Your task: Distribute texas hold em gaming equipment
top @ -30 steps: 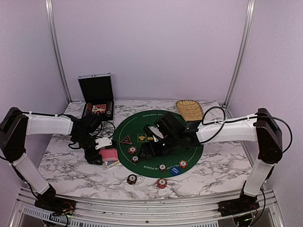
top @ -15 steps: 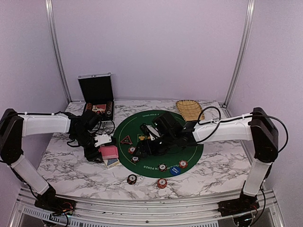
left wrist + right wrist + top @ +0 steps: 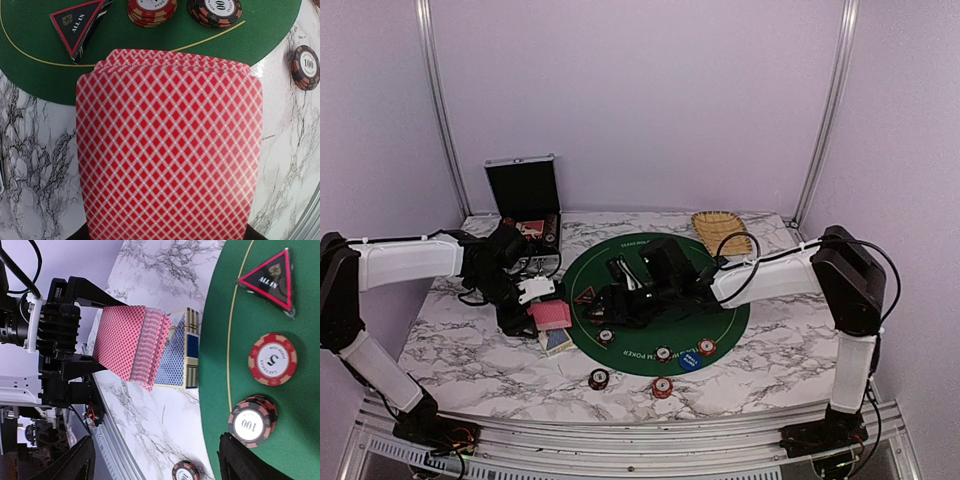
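Note:
My left gripper [image 3: 533, 309] is shut on a fanned deck of red-backed playing cards [image 3: 552, 315], held just off the left edge of the green round mat [image 3: 720, 310]. The deck fills the left wrist view [image 3: 170, 150]. My right gripper [image 3: 607, 303] is open and empty, low over the mat's left part, its jaws pointing at the deck [image 3: 131, 342]. The black triangular "ALL IN" marker [image 3: 267, 280] lies on the mat near it. Striped chips lie on the mat [image 3: 272, 360] [image 3: 251, 423] and on the marble [image 3: 598, 379] [image 3: 662, 387]. A blue button disc [image 3: 690, 360] lies at the mat's near edge. The orange disc is hidden.
A blue-patterned card box [image 3: 180, 355] lies on the marble under the held deck. The open silver case [image 3: 525, 200] stands at the back left. The tan woven tray [image 3: 722, 230] sits at the back right. Metal frame posts rise at both back corners.
My right gripper has reached further left across the mat toward the deck. My left gripper has risen slightly with the deck held.

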Tool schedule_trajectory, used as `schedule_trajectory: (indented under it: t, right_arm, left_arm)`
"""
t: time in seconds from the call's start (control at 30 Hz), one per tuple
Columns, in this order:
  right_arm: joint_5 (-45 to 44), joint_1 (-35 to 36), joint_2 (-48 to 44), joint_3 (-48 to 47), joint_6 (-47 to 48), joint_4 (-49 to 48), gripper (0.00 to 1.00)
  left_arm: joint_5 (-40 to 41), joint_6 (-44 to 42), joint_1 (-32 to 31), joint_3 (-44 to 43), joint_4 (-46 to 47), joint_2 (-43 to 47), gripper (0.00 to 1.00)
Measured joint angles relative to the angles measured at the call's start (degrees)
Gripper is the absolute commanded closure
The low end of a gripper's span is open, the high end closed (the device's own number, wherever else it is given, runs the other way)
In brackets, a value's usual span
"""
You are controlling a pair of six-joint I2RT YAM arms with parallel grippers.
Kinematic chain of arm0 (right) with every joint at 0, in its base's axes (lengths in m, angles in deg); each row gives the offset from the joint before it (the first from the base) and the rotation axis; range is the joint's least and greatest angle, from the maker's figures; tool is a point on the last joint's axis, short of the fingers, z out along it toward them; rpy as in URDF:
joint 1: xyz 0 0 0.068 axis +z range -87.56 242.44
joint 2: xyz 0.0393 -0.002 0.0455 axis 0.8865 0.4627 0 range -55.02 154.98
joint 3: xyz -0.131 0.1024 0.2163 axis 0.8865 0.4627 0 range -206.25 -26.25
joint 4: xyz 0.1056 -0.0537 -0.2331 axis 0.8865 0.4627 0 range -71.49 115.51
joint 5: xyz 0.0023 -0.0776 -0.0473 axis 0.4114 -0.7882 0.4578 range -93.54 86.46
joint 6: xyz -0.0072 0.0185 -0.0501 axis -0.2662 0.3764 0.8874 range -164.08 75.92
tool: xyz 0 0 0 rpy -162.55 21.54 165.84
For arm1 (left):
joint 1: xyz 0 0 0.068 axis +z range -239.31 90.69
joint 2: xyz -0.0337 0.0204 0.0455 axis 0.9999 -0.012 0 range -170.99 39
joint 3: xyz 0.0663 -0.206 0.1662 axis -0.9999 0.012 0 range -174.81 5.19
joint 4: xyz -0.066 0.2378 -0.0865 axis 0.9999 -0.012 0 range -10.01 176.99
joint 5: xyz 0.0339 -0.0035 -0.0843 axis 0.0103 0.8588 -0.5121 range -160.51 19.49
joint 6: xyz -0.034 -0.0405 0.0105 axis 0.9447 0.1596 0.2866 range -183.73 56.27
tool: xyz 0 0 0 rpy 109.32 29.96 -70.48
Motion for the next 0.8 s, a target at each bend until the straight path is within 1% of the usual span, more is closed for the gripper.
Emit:
schedule_trajectory:
  t: [0.13,0.33,0.6,0.8]
  right_arm:
    - [3.5,-0.2,2.7,0.0,-4.9,-7.0,0.17]
    - [7.0,-0.3,6.0,-0.1,-10.9,-15.1,0.18]
    - [8.5,-0.7,10.3,-2.7,-16.0,-20.0,0.20]
    - [9.9,-0.9,12.7,-3.7,-20.5,-25.6,0.20]
  left_arm:
    - [-0.8,0.6,0.0,-1.4,-0.5,0.1,1.00]
    - [-1.5,0.9,0.0,-2.7,-1.1,0.4,1.00]
    - [-1.9,1.0,-0.1,-3.1,-1.5,1.2,1.00]
    - [-2.2,1.2,-0.2,-3.2,-1.6,1.3,1.00]
